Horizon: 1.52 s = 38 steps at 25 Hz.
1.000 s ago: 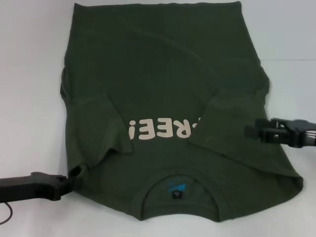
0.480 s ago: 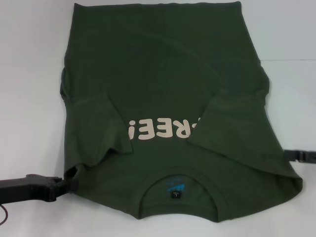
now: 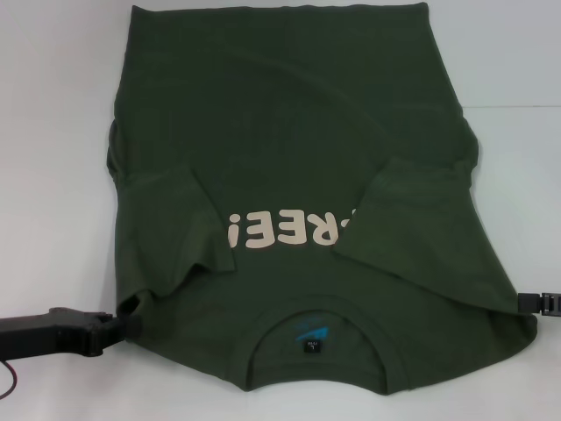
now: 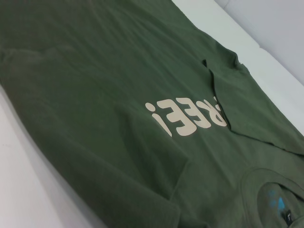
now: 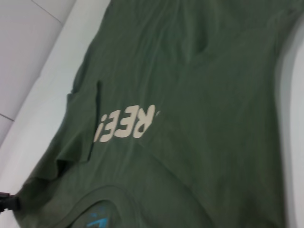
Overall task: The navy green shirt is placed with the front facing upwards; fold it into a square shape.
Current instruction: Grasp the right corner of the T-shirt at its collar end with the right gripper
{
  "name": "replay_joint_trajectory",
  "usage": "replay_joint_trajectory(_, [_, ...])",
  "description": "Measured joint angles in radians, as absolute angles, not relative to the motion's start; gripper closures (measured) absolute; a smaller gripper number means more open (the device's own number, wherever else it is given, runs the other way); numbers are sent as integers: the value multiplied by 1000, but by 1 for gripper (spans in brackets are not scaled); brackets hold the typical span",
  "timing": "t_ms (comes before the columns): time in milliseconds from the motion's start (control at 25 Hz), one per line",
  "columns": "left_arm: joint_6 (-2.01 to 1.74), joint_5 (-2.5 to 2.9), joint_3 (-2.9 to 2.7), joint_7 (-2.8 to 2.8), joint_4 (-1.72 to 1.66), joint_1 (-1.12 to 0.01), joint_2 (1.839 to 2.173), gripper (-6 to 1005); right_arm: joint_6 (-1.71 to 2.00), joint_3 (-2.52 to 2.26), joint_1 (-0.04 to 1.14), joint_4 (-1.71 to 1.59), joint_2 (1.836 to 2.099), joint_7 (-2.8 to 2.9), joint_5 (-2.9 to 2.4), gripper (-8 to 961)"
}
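Both sleeves folded in, the left gripper [image 3: 123, 326] seemingly pinches the navy green shirt [image 3: 289, 132] shoulder to fold it; right gripper's [image 3: 536, 303] grip unclear.

The left gripper [image 3: 123, 326] is seen as matte black throughout, built of blocky, angular segments that step down to a narrow tip. Behind it, a long black arm section of plain, unmarked casing is observed. A thin dark reddish cable [image 3: 9, 384] is looped beneath the rear of that casing. Of the right gripper [image 3: 529, 302] only a short black ridged end piece is shown.
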<state>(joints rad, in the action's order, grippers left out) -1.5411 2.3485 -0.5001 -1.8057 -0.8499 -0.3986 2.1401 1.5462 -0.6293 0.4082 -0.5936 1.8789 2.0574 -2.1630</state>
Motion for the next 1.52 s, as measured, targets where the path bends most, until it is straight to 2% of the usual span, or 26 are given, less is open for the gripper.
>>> replay_joint_trajectory(240, [-1539,2348,-500,-1804,-850,-399,2140,962,1506,-632,410,-584,1881,2071,-2171,24])
replay_joint_trajectory(560, [-1538,2346,-500,-1804,-850,-402,2137,962,1487,-627,433,-581,1910,2073,-2225,24])
replay_joint_trajectory(800, [-1537,2345,-500,-1804,-850,-405,2137,963,1486,-632,446,-581,1922,2076,-2232,24])
replay_joint_trajectory(1520, [-1535,2345,-500,-1804,-850,-405,2137,962,1488,-625,435,-584,1917,2115,-2267,24])
